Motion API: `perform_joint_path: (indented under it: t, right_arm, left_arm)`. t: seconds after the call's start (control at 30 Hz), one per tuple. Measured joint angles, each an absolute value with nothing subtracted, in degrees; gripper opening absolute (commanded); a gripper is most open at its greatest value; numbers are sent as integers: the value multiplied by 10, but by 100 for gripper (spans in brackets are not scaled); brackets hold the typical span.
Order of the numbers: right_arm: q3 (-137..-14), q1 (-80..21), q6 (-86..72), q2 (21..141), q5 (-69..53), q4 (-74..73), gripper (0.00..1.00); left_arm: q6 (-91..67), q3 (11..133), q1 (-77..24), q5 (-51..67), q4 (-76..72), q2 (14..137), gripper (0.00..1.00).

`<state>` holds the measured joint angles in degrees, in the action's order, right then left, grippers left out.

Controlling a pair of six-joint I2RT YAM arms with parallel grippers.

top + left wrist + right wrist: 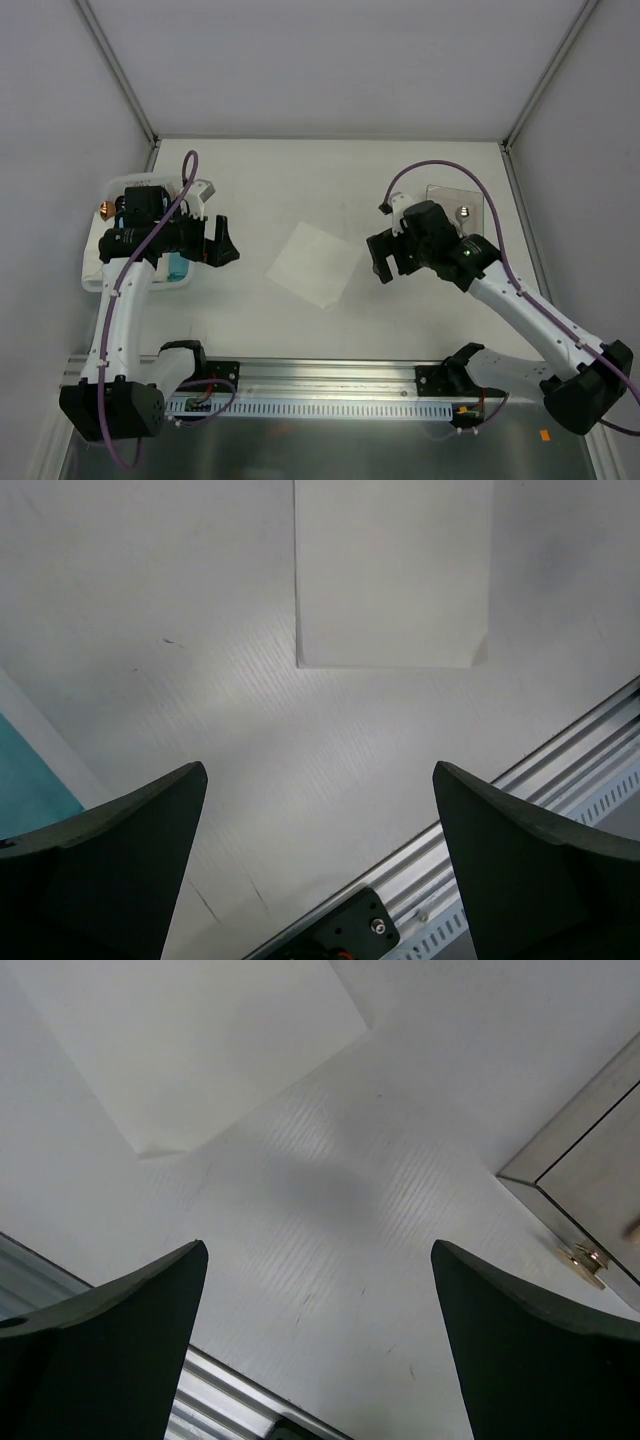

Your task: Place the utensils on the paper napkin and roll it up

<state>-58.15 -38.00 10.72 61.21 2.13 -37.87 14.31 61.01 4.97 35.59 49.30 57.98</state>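
The paper napkin (pixel 315 263) lies flat and unrolled mid-table, a white square turned like a diamond; it also shows in the left wrist view (pixel 392 575) and the right wrist view (pixel 200 1040). One utensil shows only as a rounded silvery end (pixel 463 212) on a clear tray (pixel 440 193) at the right; the right arm hides the rest. My left gripper (pixel 225 243) (pixel 320 770) hovers left of the napkin, open and empty. On the napkin's right side my right gripper (pixel 385 258) (pixel 320 1248) is also open and empty.
A white bin (pixel 100 272) at the left edge holds a light-blue bundle (pixel 178 268), with a small coppery tip (pixel 105 209) at its far corner. The aluminium rail (pixel 320 375) runs along the near edge. The tray's corner (pixel 590 1175) shows a brassy piece (pixel 585 1260).
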Motion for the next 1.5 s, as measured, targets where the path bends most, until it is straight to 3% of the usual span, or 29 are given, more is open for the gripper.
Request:
perform_joint_path:
  t: [0.2, 0.4, 0.67, 0.93, 1.5]
  right_arm:
    - [-624, -380, 132, 728, 8, -385, 96]
    - [-744, -380, 166, 891, -37, -385, 87]
    - [-878, -367, 207, 1043, -77, -393, 83]
    - [-957, -307, 227, 1131, -163, -392, 62]
    - [-959, -310, 249, 1222, -229, -395, 63]
  left_arm:
    - [143, 616, 50, 353, 494, 577, 99]
    - [151, 619, 50, 377, 504, 578, 99]
    - [161, 619, 50, 403, 528, 583, 99]
    - [161, 618, 50, 403, 533, 566, 99]
    - [159, 612, 50, 393, 534, 560, 99]
